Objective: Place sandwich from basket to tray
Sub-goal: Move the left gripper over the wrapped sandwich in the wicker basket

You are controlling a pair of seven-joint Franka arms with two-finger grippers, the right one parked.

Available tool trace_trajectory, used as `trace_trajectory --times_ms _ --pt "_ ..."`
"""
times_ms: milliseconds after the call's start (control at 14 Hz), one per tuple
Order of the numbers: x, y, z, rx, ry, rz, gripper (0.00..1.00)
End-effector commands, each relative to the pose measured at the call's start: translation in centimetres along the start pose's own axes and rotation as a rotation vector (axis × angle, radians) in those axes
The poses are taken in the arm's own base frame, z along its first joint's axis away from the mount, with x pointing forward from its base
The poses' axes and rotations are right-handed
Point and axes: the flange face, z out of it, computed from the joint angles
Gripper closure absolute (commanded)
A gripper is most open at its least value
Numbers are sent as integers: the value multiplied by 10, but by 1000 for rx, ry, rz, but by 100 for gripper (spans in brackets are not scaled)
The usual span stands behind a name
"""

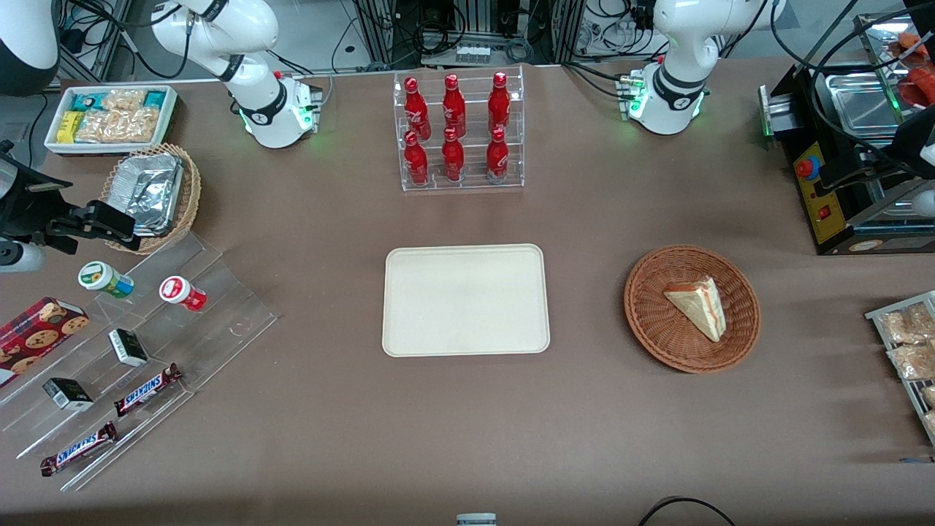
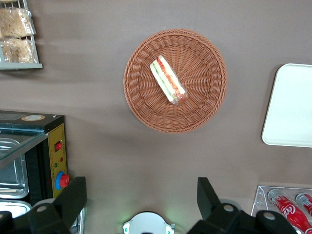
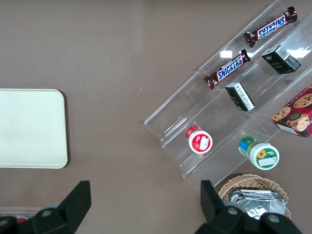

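The sandwich (image 1: 699, 305) (image 2: 168, 79), a pale wedge with red and green filling along its edge, lies in the round reddish-brown basket (image 1: 650, 321) (image 2: 204, 97). The cream tray (image 1: 466, 299) (image 2: 292, 105) lies flat at the middle of the table, beside the basket and bare. My gripper (image 2: 141, 195) (image 1: 858, 169) hangs high above the table, over the black machine toward the working arm's end. It is farther from the front camera than the basket and well apart from it. Its fingers (image 2: 73, 197) stand wide open with nothing between them.
A black machine with a red button (image 1: 825, 197) stands under my gripper. A wire rack of snack packets (image 1: 909, 343) lies near the table edge. A clear rack of red bottles (image 1: 456, 131) stands farther back than the tray. Stepped acrylic shelves with candy bars (image 1: 131, 351) are at the parked arm's end.
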Motion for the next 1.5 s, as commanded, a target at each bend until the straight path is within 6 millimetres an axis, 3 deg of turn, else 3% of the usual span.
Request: trace_trajectory --times_ms 0,71,286,500,857,1214,1429 --pt "-1 -3 -5 -11 16 15 0" --pt "0 -3 -6 -11 19 16 0" --pt "26 -1 23 -5 10 -10 0" --pt "51 -3 66 -4 -7 -118 0" --pt "72 14 166 25 52 -407 0" --pt "56 27 244 9 71 -665 0" --pt "43 47 282 6 82 -672 0"
